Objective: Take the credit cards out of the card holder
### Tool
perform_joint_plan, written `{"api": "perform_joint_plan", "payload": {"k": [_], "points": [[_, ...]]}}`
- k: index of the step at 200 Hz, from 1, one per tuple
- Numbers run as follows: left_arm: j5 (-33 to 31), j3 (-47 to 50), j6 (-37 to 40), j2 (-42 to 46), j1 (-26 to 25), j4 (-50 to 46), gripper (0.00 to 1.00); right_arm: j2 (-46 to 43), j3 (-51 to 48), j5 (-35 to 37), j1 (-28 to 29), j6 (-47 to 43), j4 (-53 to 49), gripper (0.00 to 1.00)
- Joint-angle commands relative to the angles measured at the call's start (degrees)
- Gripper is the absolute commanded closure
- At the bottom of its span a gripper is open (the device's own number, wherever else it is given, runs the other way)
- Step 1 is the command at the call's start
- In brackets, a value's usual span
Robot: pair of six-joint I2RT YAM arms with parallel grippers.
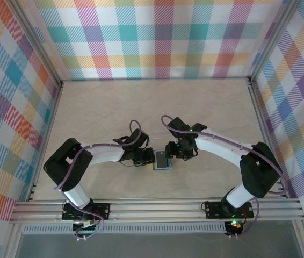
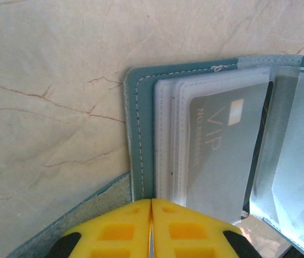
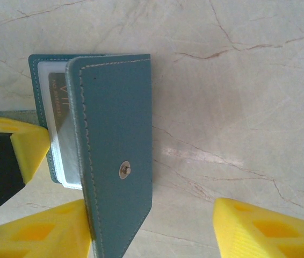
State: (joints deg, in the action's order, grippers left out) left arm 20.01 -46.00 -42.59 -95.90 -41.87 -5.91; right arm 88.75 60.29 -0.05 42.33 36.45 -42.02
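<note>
Teal-blue and partly open, the card holder (image 1: 161, 160) is lying on the pale marbled tabletop (image 1: 141, 102), towards the near edge and directly between the two hands.

Left hand (image 2: 152, 226): clenched; its yellow fingers (image 2: 114, 231) are pressing flat together with no gap; the tips are resting at the holder's stitched edge; whether they are pinching any of it cannot be told.

Right hand (image 3: 151, 207): released; its fingers (image 3: 265, 231) are standing wide apart; the holder's outer flap (image 3: 114, 134), carrying the round snap (image 3: 124, 170), is rising between them, lying close against one finger and well clear of the other.

Credit card (image 2: 222, 156): grey, marked VIP; it is sitting inside the holder under clear plastic sleeves (image 2: 168, 134), which are overlapping it on the stitched side.

Obstructions: in the right wrist view the raised flap is covering most of the card, leaving a narrow strip showing; one left-hand finger (image 3: 28, 148) is sitting just beside the holder's open side.

Surroundings: plaid walls (image 1: 157, 37) are enclosing the tabletop on three sides; an aluminium rail (image 1: 157, 207) is running along the near edge, carrying both arm bases.
</note>
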Motion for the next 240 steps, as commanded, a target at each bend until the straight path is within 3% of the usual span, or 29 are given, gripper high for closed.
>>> {"api": "perform_joint_plan", "payload": {"k": [1, 63, 178, 240], "points": [[-2.0, -0.1, 0.9, 0.3, -0.2, -3.3, 0.90, -1.3, -0.8, -0.3, -0.4, 0.0, -0.4, 0.33], [-2.0, 0.0, 0.9, 0.2, -0.2, -3.3, 0.90, -0.4, -0.8, -0.4, -0.4, -0.2, -0.4, 0.22], [-2.5, -0.3, 0.9, 1.3, -0.2, -4.1, 0.87, 0.7, -0.6, -0.7, -0.5, -0.2, -0.5, 0.17], [-3.0, -2.9, 1.6, 5.1, -0.2, -7.7, 0.85, -2.7, -4.2, -5.8, -3.3, -0.7, 4.2, 0.33]]}}
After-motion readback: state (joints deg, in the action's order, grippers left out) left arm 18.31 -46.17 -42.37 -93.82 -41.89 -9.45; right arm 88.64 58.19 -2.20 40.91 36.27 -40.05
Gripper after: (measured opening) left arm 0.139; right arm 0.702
